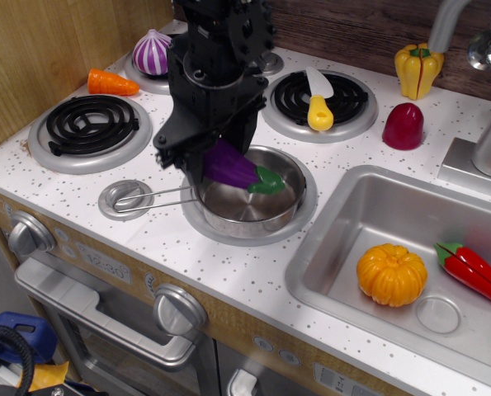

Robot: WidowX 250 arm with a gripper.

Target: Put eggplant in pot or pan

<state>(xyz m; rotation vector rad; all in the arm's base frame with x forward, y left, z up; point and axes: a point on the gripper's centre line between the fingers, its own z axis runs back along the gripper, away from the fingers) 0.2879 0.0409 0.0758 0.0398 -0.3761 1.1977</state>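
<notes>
A: Speckled white table [253, 276] across the frame, sink [369, 210] at lower right with an orange pumpkin [392, 274] and a red pepper [474, 272] inside. Shiny saucepan [249, 216] at centre, wire handle pointing left.

B: Black arm coming down from the top centre. Jaws of the gripper [205, 162] closed on the stem-less end of the purple eggplant [233, 166], held above the pan's left half, green cap toward the right, clear of the pan floor.

A: Risks from here?

B: Possibly a release too near the left rim: could tip out onto the table. Possibly a bounce, being light, glossy plastic. Also a low descent could knock the rim and shove the pan off its burner.

A: Safer, then: centre over the bowl, lower a little, then open.
</notes>
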